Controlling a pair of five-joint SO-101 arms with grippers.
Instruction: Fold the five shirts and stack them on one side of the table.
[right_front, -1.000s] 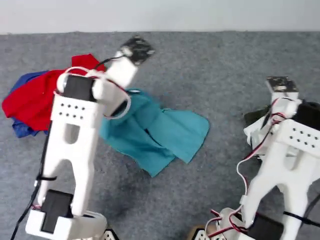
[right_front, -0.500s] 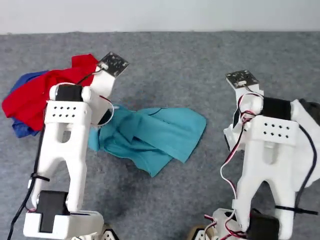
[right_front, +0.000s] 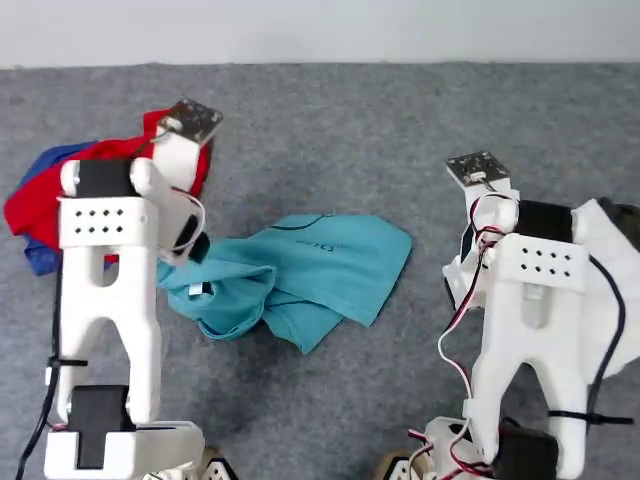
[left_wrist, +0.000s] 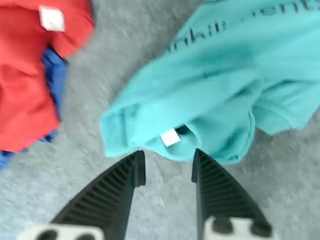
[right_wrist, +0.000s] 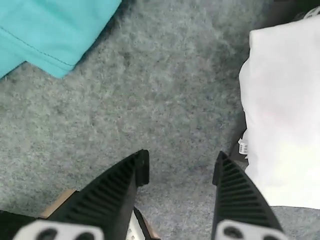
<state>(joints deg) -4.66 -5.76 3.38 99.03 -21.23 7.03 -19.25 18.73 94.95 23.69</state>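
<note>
**Teal shirt (right_front: 310, 270) rumpled between the arms — both sets of jaws apart, empty**

Your left jaws stand apart with nothing between them, low over the gray counter (left_wrist: 75, 165). Their tips sit at the bunched edge of the teal shirt, where a small white label (left_wrist: 170, 137) shows. You cannot tell from the left wrist view whether they touch the cloth. Past that edge, across a strip of bare counter, the red shirt (left_wrist: 25, 75) lies on top of the blue shirt (left_wrist: 56, 75).

Your right jaws are apart too and hold nothing, over bare counter. The white shirt (right_wrist: 285, 115) lies just beside one of them. A corner of the teal shirt lies farther ahead on the other side, well apart from both.

In the high view, the teal shirt sits in the middle of the counter. The part next to the left arm (right_front: 105, 300) is bunched up, and the part toward the right arm (right_front: 540, 320) is spread flatter. The red and blue shirts form a loose heap at the far left of the counter, partly hidden behind the left arm. The white shirt lies at the right edge, partly covered by the right arm. Every shirt you can see is loose and unfolded.
</note>
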